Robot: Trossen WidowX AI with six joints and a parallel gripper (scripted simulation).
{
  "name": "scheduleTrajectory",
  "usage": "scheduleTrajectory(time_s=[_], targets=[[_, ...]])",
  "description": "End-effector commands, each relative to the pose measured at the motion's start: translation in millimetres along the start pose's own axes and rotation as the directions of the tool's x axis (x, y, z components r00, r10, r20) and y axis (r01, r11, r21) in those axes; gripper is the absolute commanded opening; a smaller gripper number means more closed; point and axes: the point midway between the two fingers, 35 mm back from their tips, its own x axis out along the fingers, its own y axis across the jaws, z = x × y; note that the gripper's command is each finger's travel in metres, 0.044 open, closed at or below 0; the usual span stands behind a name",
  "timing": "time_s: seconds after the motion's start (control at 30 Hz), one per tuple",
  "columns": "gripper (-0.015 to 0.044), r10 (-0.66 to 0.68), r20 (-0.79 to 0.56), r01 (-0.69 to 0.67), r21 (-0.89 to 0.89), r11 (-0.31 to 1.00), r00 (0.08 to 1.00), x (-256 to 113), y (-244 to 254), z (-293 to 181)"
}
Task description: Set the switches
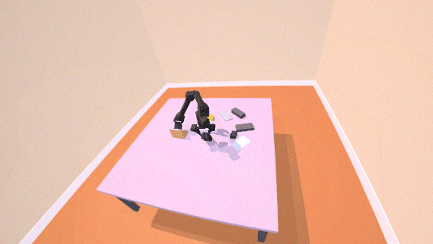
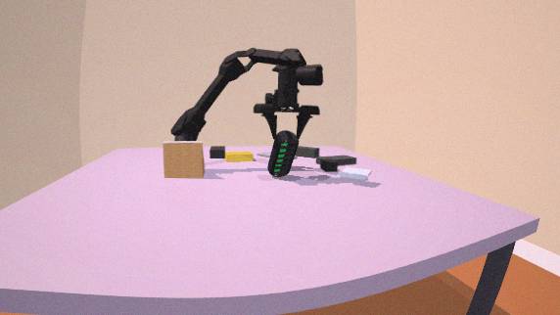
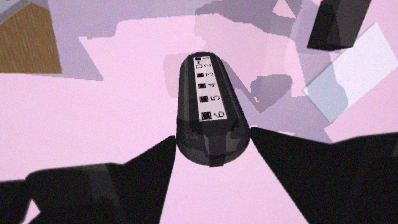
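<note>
The dark grey controller unit [image 2: 283, 157] [image 3: 188, 106] stands steeply on end, its upper end between the fingers of my gripper [image 2: 286, 135] [image 3: 213, 135], which is shut on it. Its lower end is at or just above the bench; I cannot tell if they touch. The switch side, with green patches, faces the exterior view; individual settings are too small to read. The label [image 3: 212, 106] faces the wrist camera: square 1 is filled, 2 is empty, and 3, 4, 5 and 6 are filled.
A wooden block [image 1: 179, 133] [image 2: 183, 160] [image 3: 30, 47] stands on the bench [image 1: 182, 174] [image 2: 245, 235]. A yellow block [image 1: 210, 117] [image 2: 239, 157] lies farther back. A white plate [image 1: 242, 142] [image 2: 355, 173] [image 3: 362, 67], a small dark block [image 1: 233, 134] and a dark module [image 1: 244, 127] lie to the side.
</note>
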Motion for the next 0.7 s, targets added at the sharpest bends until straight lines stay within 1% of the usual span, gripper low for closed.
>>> scheduleTrajectory(time_s=[0.0, 0.67], targets=[[0.0335, 0.0, 0.014, 0.0, 0.006, 1.0, 1.0, 1, 0, 7], [0.0335, 0.0, 0.015, 0.0, 0.007, 1.0, 1.0, -3, 0, 23]])
